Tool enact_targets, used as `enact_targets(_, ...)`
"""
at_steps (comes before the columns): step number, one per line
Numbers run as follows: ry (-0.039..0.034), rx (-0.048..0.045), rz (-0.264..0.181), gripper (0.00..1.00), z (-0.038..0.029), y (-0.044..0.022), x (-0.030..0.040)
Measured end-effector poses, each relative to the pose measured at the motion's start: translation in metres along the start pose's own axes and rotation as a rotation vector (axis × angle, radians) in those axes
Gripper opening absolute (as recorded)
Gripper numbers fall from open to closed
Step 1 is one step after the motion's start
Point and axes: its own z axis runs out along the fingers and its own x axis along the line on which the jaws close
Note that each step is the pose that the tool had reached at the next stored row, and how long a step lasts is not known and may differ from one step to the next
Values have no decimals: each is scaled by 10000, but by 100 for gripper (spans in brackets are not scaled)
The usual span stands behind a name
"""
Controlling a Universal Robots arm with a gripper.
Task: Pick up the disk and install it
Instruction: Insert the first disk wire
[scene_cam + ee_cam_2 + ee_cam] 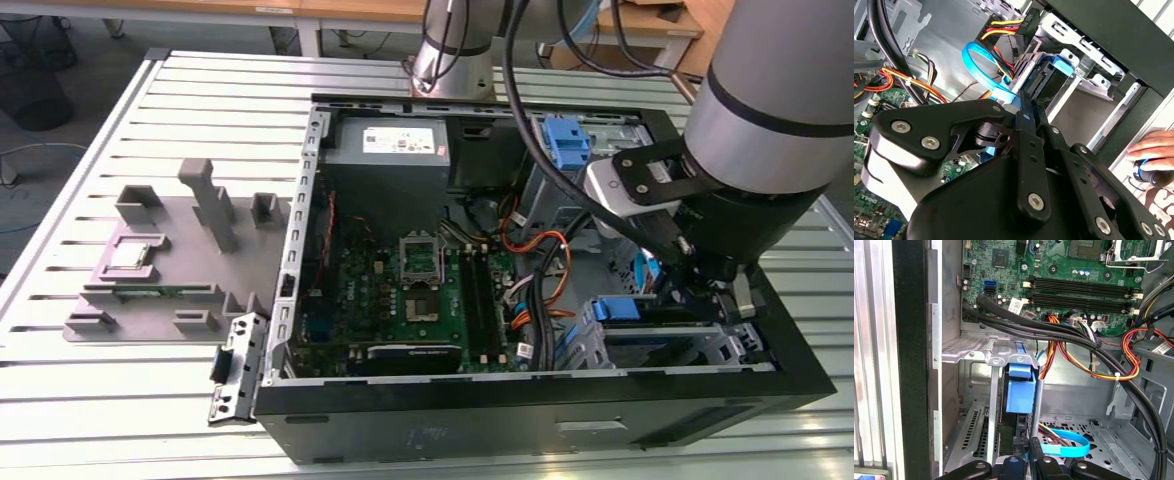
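Gripper [714, 295] low inside the case [534, 420] — clenched on the disk [1020, 395], slotted edge-on in the bay [989, 352].

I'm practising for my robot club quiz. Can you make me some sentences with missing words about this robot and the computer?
1. The gripper is reaching down into an open ____ case.
2. The plastic carrier around the disk is coloured ____.
3. The disk stands in a metal drive ____ near the green motherboard.
4. Beside the case, on the exterior view's left, a ____ fixture lies on the slatted table.

Missing words: computer; blue; cage; grey
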Motion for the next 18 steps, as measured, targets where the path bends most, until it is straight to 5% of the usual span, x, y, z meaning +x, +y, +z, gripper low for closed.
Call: enact_targets(18,-3,35,-18,16,-12,1,1)
